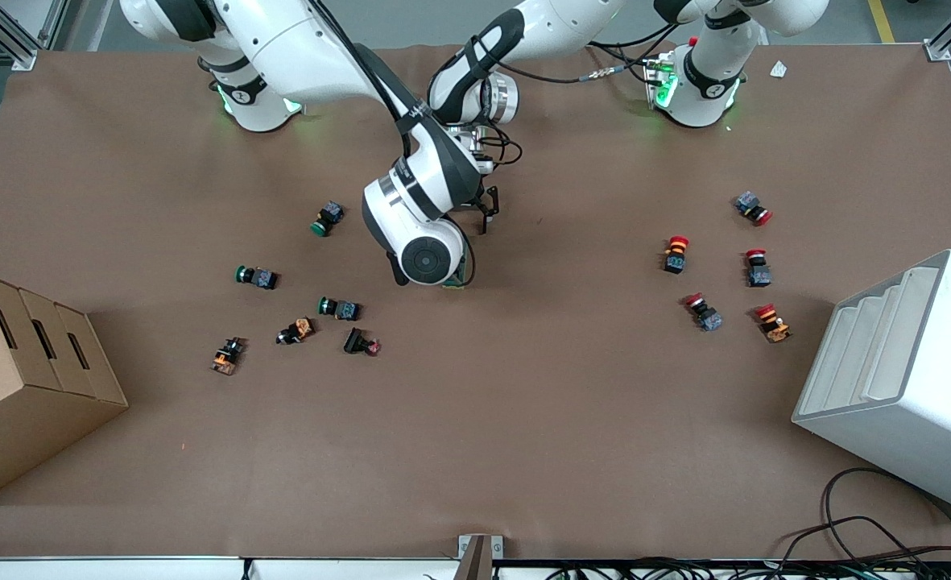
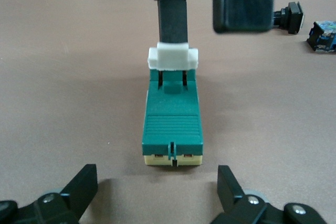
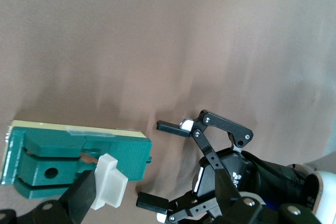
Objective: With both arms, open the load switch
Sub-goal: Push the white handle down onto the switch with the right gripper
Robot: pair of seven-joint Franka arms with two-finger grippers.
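Up front, in the front view, we see the load switch (image 1: 454,283) lying on the brown table (image 1: 523,419) near its middle, mostly hidden under the right arm's wrist. Green-capped buttons (image 1: 328,217) lie toward the right arm's end and red-capped buttons (image 1: 676,254) toward the left arm's end. The left gripper is down at the switch, while the right gripper hangs higher just beside it. A cardboard box (image 1: 24,379) and a white bin (image 1: 902,379) sit at the two ends of the table. Next, in the left wrist view, we look along the green block to its white lever (image 2: 173,59). One black finger (image 2: 173,14) of the right gripper stands against that lever, and its second finger is apart to one side, so that hand is spread and grips nothing. The left gripper's own fingertips (image 2: 86,179) stand wide apart, short of the block's cream-coloured end and not touching it. Lastly, in the right wrist view, we see a finger (image 3: 84,198) pressed to the lever, and the left gripper low over the table, near the block, spread wide.
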